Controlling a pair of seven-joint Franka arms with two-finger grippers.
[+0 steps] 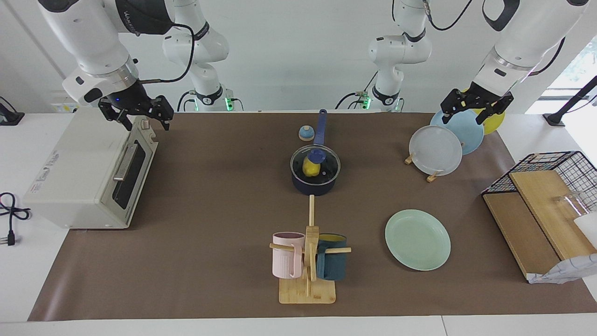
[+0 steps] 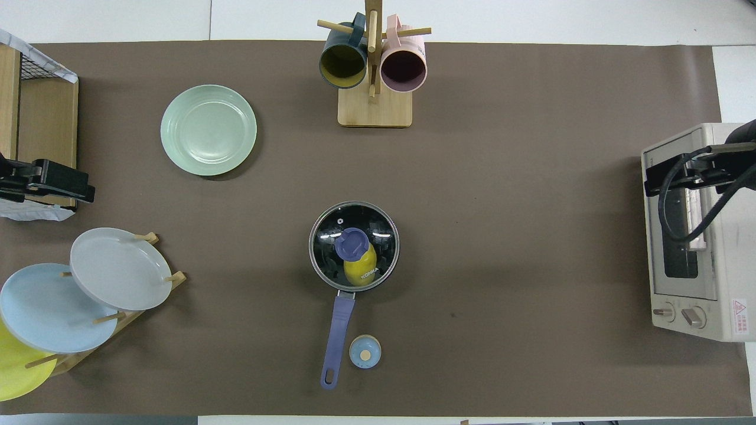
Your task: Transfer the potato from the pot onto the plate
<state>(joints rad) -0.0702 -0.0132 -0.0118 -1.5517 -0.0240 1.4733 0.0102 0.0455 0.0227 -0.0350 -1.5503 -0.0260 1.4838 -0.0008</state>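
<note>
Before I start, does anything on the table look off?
One snag: the pot has a glass lid on it, with the potato sealed underneath. The mint plate lies flat and bare.

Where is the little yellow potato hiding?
The small glossy yellow potato sits inside the dark navy saucepan, under its glass lid, mid-table.

Partly covered, cropped and out of frame

The potato shows only through the pot's glass lid, whose blue knob covers part of it. The yellow plate is cut by the overhead view's edge and overlapped by the light blue plate. The wire basket runs out of frame.
</note>
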